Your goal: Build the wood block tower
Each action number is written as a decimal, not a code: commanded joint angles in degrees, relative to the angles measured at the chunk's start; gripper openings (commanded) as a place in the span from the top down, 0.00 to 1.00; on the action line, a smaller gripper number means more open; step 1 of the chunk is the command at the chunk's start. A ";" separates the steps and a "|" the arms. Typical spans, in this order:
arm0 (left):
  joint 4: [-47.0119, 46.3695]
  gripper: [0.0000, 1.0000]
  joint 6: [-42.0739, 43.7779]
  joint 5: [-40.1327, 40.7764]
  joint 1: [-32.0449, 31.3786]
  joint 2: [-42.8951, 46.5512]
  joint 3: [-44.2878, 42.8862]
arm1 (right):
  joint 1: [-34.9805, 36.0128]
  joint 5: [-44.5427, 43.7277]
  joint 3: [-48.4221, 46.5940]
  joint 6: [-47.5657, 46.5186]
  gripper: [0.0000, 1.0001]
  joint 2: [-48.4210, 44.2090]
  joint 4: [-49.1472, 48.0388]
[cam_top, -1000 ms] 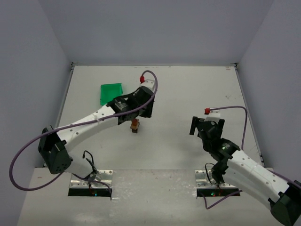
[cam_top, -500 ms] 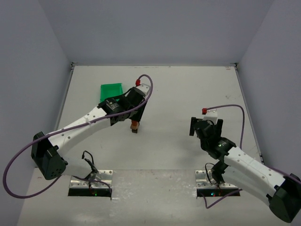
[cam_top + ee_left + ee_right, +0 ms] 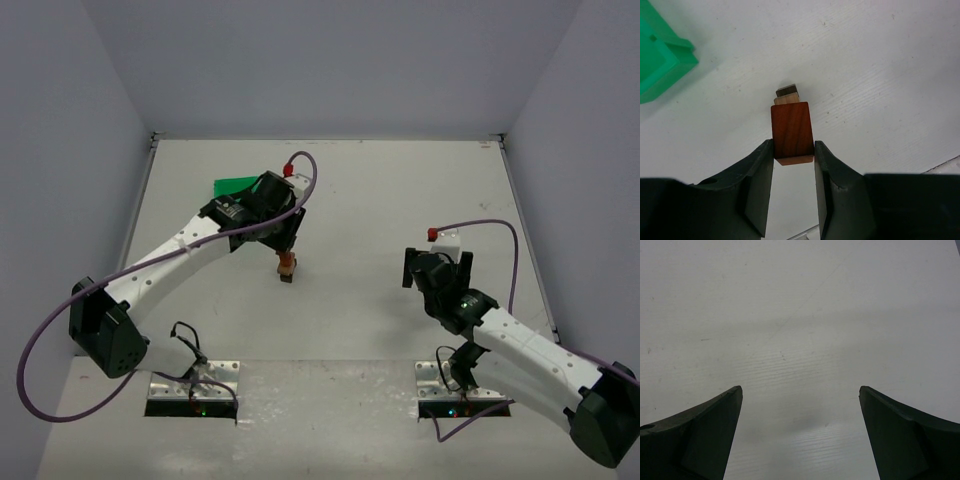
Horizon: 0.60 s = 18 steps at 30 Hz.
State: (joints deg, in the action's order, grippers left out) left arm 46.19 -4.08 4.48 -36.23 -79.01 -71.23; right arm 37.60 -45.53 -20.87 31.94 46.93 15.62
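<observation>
White table (image 3: pixel 400 190): left pincer (image 3: pixel 794 150), reaching down, pinches reddish-brown block (image 3: pixel 791 127); right pincer (image 3: pixel 800 405) hovers spread.

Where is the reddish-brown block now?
The reddish-brown block is held by the left gripper, centre of the left wrist view, over the tan-and-dark stack, right of the green bin.

A: What stands around the work area?
B: Three plain walls of pale grey-blue: the back wall (image 3: pixel 330 60) at 12 o'clock, the left wall (image 3: pixel 60 150) at 9 o'clock, the right wall (image 3: pixel 590 150) at 3 o'clock.
A: And the table?
B: The table (image 3: pixel 400 180) is white, with fine parallel ridges and some small dark marks. At 6 o'clock its near strip looks scuffed. The light is soft and even.
</observation>
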 commanded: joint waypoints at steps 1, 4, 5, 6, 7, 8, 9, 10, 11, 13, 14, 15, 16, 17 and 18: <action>-1.19 1.00 -1.72 -1.06 1.14 -1.87 -2.75 | -0.16 -2.84 -2.48 0.69 0.01 0.39 -0.85; -2.74 1.00 -5.13 -1.96 1.08 -2.11 -1.37 | -0.25 -3.15 -2.26 1.00 0.01 -0.06 -0.77; -3.62 1.00 -5.81 -1.88 1.15 -1.97 -0.94 | -0.18 -3.16 -2.11 1.01 0.01 -0.29 -0.83; -3.82 1.00 -6.49 -1.50 1.17 -1.94 -0.84 | -0.16 -3.17 -2.00 1.08 0.01 -0.34 -0.85; -3.76 1.00 -7.88 -0.56 1.17 -2.07 -0.71 | -0.23 -3.17 -2.05 1.10 0.01 -0.54 -0.85; -3.64 1.00 -8.73 -0.06 1.14 -2.06 -0.46 | -0.23 -3.02 -2.04 1.13 0.01 -0.73 -0.85; -3.51 1.00 -9.31 0.24 1.11 -2.00 -0.17 | -0.20 -2.83 -2.01 1.16 0.01 -0.89 -0.85; -3.39 1.00 -9.89 0.52 1.08 -1.93 0.13 | -0.17 -2.63 -1.98 1.19 0.01 -1.05 -0.85; -3.67 1.00 -10.18 0.31 1.08 -1.65 0.63 | -0.24 -2.28 -1.91 1.34 0.01 -1.19 -0.85; -3.52 1.00 -10.23 0.96 1.10 -1.39 0.76 | -0.23 -2.18 -1.81 1.54 0.01 -1.38 -0.79; -3.22 1.00 -10.18 1.36 1.15 -1.34 0.81 | -0.18 -2.13 -1.81 1.54 0.01 -1.33 -0.83; -2.87 1.00 -10.01 1.46 1.17 -1.42 0.83 | -0.19 -2.06 -1.86 1.54 0.01 -1.24 -0.85; -2.49 1.00 -9.78 1.43 1.17 -1.58 0.83 | -0.23 -1.98 -1.93 1.54 0.01 -1.12 -0.85; -2.25 1.00 -9.57 1.37 1.17 -1.80 0.83 | -0.25 -1.94 -1.95 1.54 0.01 -1.02 -0.82; -2.06 1.00 -9.41 1.35 1.17 -2.07 0.80 | -0.23 -1.96 -1.92 1.49 0.01 -0.94 -0.79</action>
State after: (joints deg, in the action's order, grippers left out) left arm 44.91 -12.58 5.03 -35.42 -81.87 -70.20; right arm 37.60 -46.04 -20.93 32.18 46.16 15.62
